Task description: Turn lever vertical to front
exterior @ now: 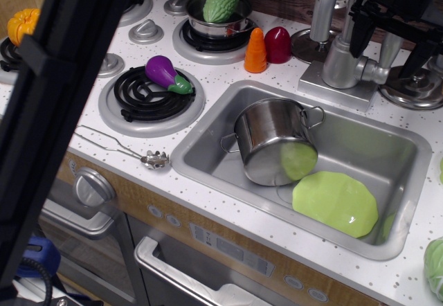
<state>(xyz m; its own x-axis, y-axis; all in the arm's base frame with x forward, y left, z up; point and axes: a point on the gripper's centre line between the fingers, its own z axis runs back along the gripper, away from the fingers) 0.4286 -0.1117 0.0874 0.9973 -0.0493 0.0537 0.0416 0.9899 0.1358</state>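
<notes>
My black end effector (387,32) hangs at the top right of the toy kitchen, its fingers spread either side of the lever (389,46), jaws parted; I cannot tell whether the pads touch it. The lever is a short, rounded, silver-grey handle, standing roughly upright and joined by a stub to the faucet body (342,60), a smooth cylinder just left of the end effector on a square grey base. The curved spout pipe (325,5) rises further left.

I can read no brand, label or writing anywhere.

Below the end effector, the brushed-metal sink (201,157) holds a polished steel pot (273,140) tipped on its side, touching a glossy lime-green plate (336,202). Well to the left, on the white speckled surface (221,74), stand an orange plastic carrot (255,51) and a red piece (277,44) side by side. Beyond them, a bumpy green gourd (221,3) sits in a small pan, and a purple eggplant (168,74) lies on a black coiled burner (149,95).
</notes>
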